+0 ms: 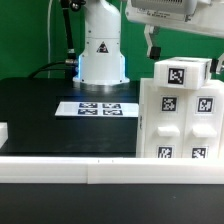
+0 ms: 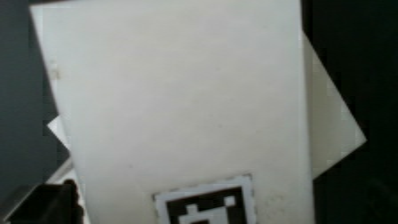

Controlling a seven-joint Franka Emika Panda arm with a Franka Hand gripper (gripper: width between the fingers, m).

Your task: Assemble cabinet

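Note:
The cabinet (image 1: 180,115) is a large white box with several black-and-white tags, standing upright at the exterior view's right, at the black table's front. My gripper (image 1: 160,50) hangs just above and behind its top edge, and both dark fingers show. In the wrist view the white top of a smaller box on the cabinet (image 2: 178,100) fills nearly the whole picture, very close and tilted, with one tag (image 2: 210,205) at the edge. The jaws are open, but I cannot see whether they touch the cabinet.
The marker board (image 1: 97,108) lies flat mid-table before the arm's white base (image 1: 100,55). A small white block (image 1: 3,132) sits at the exterior view's left edge. A white rail (image 1: 70,165) runs along the table's front.

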